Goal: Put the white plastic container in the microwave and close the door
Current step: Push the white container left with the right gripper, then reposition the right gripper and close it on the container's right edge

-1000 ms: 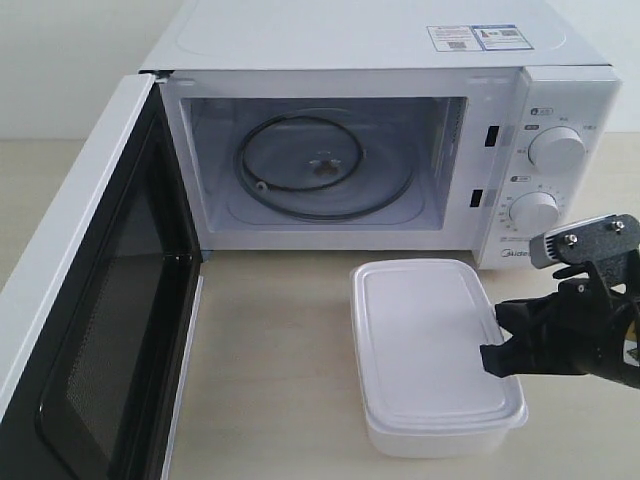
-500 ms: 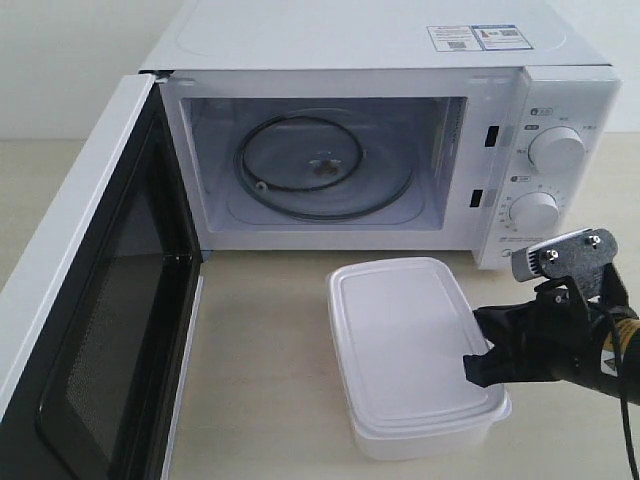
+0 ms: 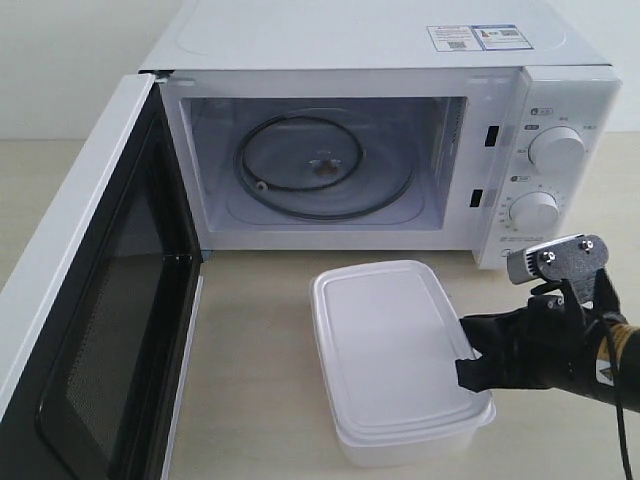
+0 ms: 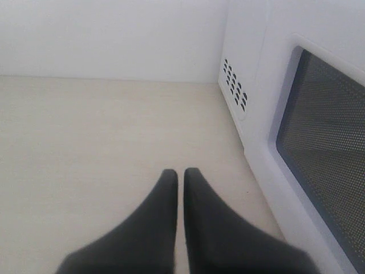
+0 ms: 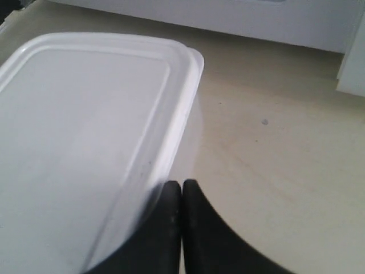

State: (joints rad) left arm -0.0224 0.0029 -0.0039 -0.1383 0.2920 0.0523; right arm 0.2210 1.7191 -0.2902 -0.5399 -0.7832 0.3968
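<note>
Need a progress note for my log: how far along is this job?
Done: the door stands open. In hand: the shut right tool touches the white plastic container, which sits on the table outside the microwave. Remaining: container inside, door closed.

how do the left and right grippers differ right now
The right gripper has its tips at the rim of the white plastic container, on its long side. The left gripper is near no container and is over bare table beside the door, on its outer face. The right gripper shows in the exterior view, while the left gripper does not. Both are black and shut, with fingers together.
</note>
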